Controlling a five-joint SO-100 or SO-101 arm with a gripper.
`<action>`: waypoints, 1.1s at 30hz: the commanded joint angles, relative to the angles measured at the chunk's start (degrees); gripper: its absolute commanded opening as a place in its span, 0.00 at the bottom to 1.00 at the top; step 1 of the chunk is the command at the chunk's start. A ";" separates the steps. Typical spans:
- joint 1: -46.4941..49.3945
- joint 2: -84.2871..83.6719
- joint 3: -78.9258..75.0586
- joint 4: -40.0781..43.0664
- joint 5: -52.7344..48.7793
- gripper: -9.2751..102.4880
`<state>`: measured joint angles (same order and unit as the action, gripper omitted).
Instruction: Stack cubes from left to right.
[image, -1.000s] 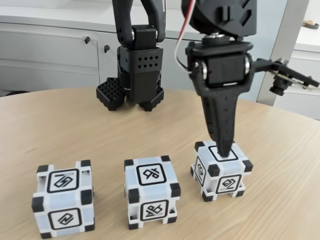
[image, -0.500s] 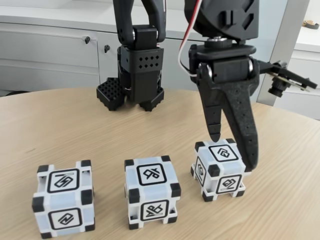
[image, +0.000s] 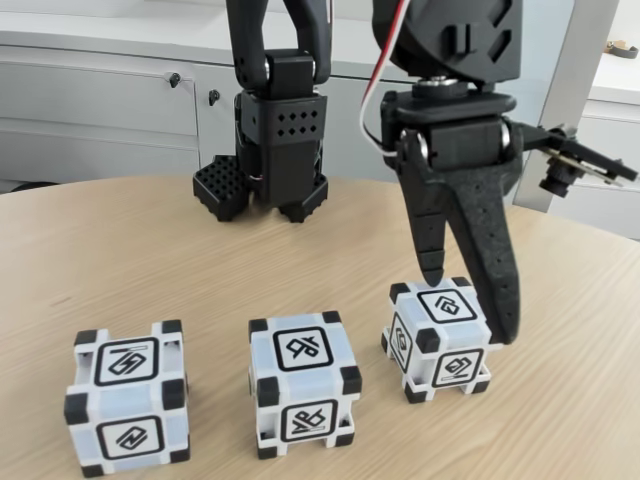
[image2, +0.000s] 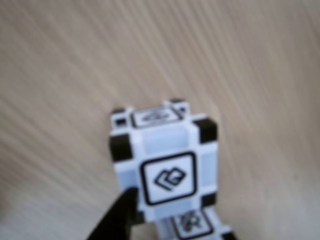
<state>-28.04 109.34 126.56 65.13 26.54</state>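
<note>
Hand: we find the hand (image: 470, 305) spread wide and holding nothing, poised over the right-hand cube (image: 440, 340) as the fixed view shows it
Fingers: the thin finger hangs just above the cube's top face; the broad finger (image: 492, 262) reaches down past its right side; in the wrist view one dark fingertip (image2: 117, 220) sits at the cube's (image2: 165, 170) lower left corner
Cubes: we count three in a row on the surface (image: 150, 250), each apart from its neighbour; the middle cube (image: 303, 385) and left cube (image: 130, 395) stand untouched
Stacking: none begun, in our judgement
Handling: we judge the cubes rigid, light plastic, with smooth faces that may slip
Hold: we advise closing on two opposite flat faces, centred between the black corner blocks
</note>
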 joint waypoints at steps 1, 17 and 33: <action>-0.18 0.44 -0.88 0.35 -0.53 0.48; -0.18 -0.62 -1.76 9.32 -1.05 0.51; -0.09 -17.23 -1.93 -0.18 -4.39 0.48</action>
<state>-27.95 93.60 126.12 66.27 22.50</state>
